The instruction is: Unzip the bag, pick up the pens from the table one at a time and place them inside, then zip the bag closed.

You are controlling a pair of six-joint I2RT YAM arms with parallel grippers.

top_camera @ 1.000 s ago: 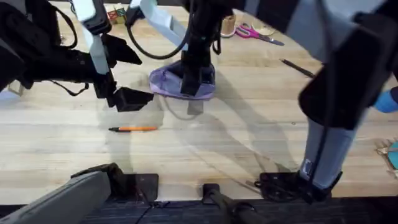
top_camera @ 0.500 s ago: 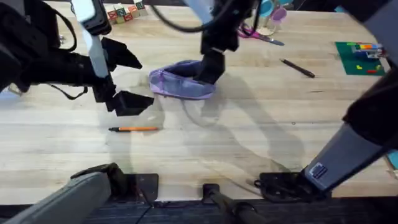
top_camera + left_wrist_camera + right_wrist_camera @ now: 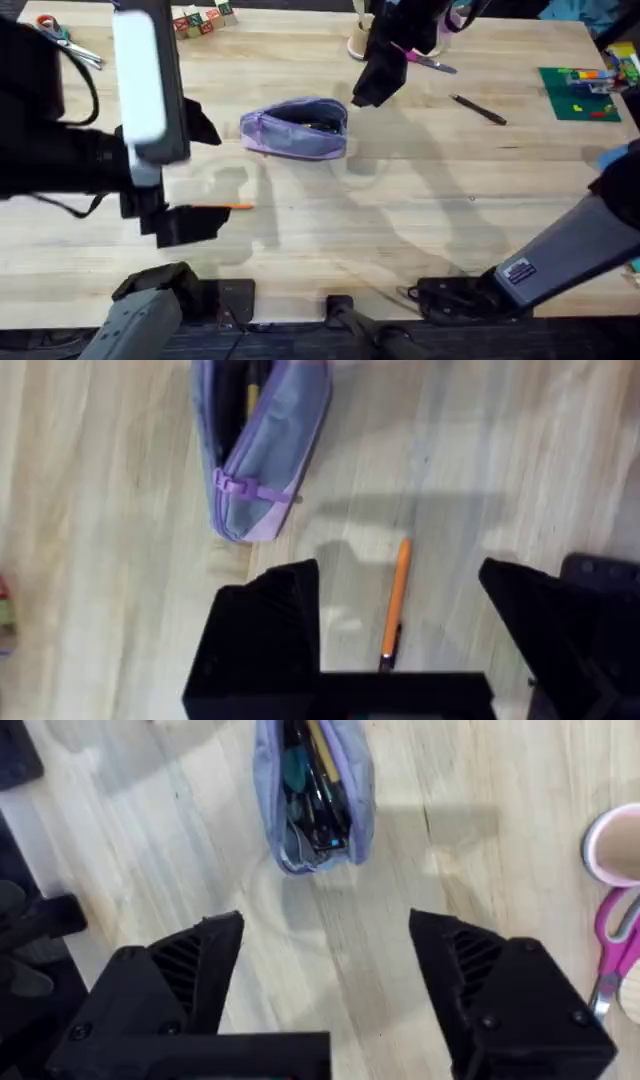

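With the bag (image 3: 295,128) unzipped, I hold the left end effector (image 3: 400,630) released above the orange pen (image 3: 396,596) on the bench (image 3: 400,220); next I descend and grasp it, the right end effector (image 3: 325,970) also released.

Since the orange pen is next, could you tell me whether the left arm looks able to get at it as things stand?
Probably yes: the left end effector hangs open right above the orange pen, which lies alone on the table, apart from the bag.

Pink-handled scissors (image 3: 428,61), toy blocks (image 3: 198,19), green board (image 3: 578,93)
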